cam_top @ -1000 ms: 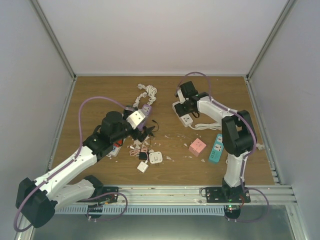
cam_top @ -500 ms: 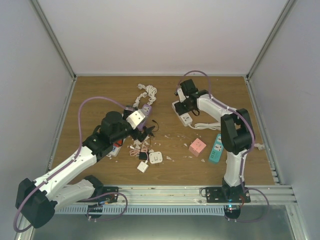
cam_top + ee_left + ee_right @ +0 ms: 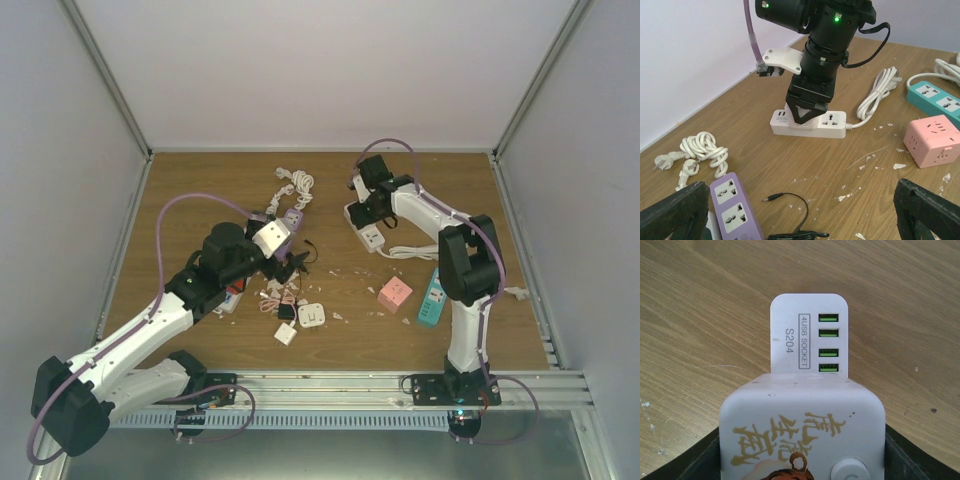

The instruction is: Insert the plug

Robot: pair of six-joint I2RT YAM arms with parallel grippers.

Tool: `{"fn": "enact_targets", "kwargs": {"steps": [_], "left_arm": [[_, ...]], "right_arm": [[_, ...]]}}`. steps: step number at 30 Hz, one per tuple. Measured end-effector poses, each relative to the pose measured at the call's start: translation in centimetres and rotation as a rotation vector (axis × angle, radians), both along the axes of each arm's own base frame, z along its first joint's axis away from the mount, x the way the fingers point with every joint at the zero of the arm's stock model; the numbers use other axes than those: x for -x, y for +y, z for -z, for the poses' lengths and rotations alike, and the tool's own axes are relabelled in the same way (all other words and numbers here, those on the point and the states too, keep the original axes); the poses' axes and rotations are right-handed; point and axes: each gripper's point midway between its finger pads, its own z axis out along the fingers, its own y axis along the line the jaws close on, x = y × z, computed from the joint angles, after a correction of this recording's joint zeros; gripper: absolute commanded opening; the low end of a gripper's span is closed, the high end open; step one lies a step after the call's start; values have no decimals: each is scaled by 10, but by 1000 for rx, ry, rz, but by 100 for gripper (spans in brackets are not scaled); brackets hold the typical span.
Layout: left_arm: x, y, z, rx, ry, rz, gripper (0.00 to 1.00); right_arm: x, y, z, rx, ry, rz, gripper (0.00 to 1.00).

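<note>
right fingers grip plug, seemingly pointing down into strip | left fingers spread apart

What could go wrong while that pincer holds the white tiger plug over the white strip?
The white strip lies loose on the table, so a push from the right pincer might slide or tip it. The tiger plug hides the socket under it in the right wrist view, so its pins may miss their holes.

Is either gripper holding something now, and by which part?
The right gripper holds the white plug by its two sides; the left gripper holds nothing.
</note>
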Motion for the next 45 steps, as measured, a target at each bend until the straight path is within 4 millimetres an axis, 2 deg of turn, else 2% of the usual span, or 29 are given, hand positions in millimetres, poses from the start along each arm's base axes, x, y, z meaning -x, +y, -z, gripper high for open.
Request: {"fn": "enact_targets", "kwargs": {"steps": [6,8,11,15,18,23,25,28,31,35,38,41,45], "left_arm": [[-2,2,0,-3,-1,-18,99],[-4,3,0,-3,2,-30,99],[-7,5,-4,0,12,-53,99],[-13,6,-18,18,20,-84,99],[-16,7,-30,39,24,-109,99],[-15,11,-40,85,66,-146,99],[-14,14,-42,107,97,-170,99],[-13,19,-52,163,155,-222,99],[-11,21,-63,218,195,-244,99],[-2,20,-62,269,257,-237,99],[7,21,-52,284,298,-224,99],[13,22,-38,279,334,-222,99],[18,24,-25,270,364,-225,99]], "right_arm": [[-1,-1,-3,5,-33,7,83],[14,-10,28,44,43,14,91],[16,-15,24,55,40,37,98],[15,-19,15,59,14,57,99],[15,-20,-12,28,-48,77,100],[19,-24,-88,-84,-232,137,100],[32,-30,-110,-129,-289,171,100],[61,-46,-122,-179,-324,247,97],[94,-66,-120,-213,-323,349,93],[139,-98,-111,-258,-321,533,91],[172,-123,-87,-246,-282,670,90],[197,-138,-56,-215,-198,793,91],[213,-147,-32,-188,-115,929,88]]}}
